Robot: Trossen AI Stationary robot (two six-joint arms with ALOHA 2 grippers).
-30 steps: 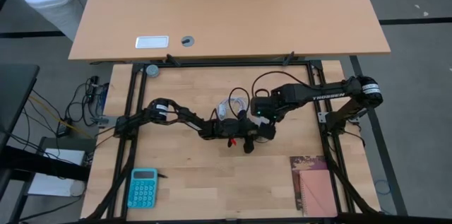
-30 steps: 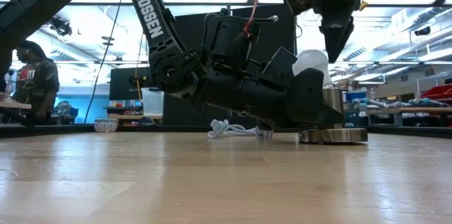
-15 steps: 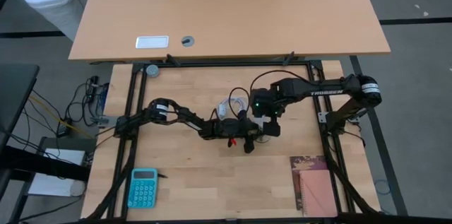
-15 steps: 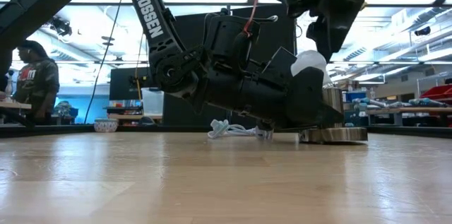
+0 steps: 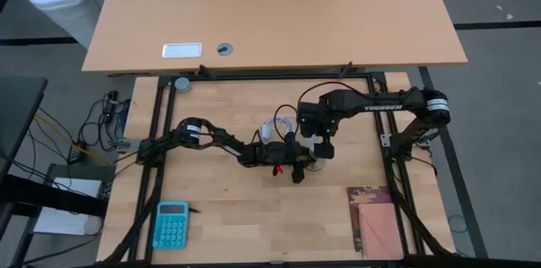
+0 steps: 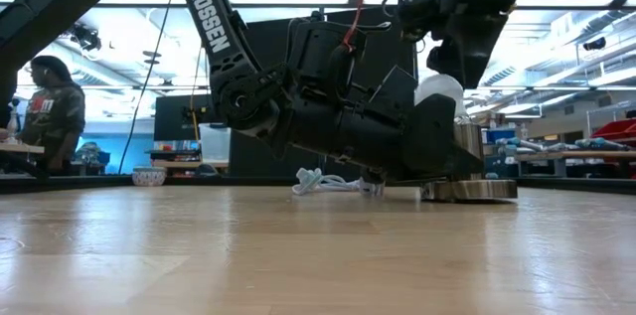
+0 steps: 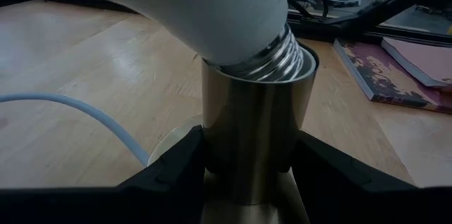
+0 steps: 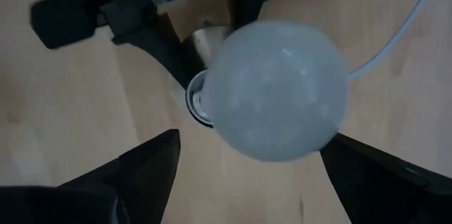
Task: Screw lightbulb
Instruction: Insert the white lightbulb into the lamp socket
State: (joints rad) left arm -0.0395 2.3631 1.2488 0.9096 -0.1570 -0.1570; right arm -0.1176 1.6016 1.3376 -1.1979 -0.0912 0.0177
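The white lightbulb (image 8: 279, 90) sits tilted with its screw base (image 7: 279, 54) in the mouth of a brass socket cylinder (image 7: 254, 111). The socket stands on its round base disc (image 6: 472, 191) on the table. My left gripper (image 7: 247, 150), reaching low from the table's left, is shut on the socket (image 5: 314, 164). My right gripper (image 8: 251, 143) hangs above the lightbulb (image 6: 440, 89), pointing down. It is open, with one finger on either side of the globe; I see no touch. My left gripper pinches the socket's upright cylinder, low on its wall (image 7: 212, 146), between its two fingers (image 7: 176, 167). The fingers come in nearly level from the table's left. The socket stands upright on its base on the table.
A white cable (image 6: 323, 183) lies coiled behind the socket and runs past it (image 7: 70, 111). A teal calculator (image 5: 171, 224) lies near left and a dark notebook (image 5: 376, 217) near right. A person (image 6: 45, 106) stands in the room beyond the table.
My right gripper has gone toward the table's left and a little down, coming over the lightbulb, and has rolled about its own downward line. The lightbulb, the socket and my left gripper have kept still.
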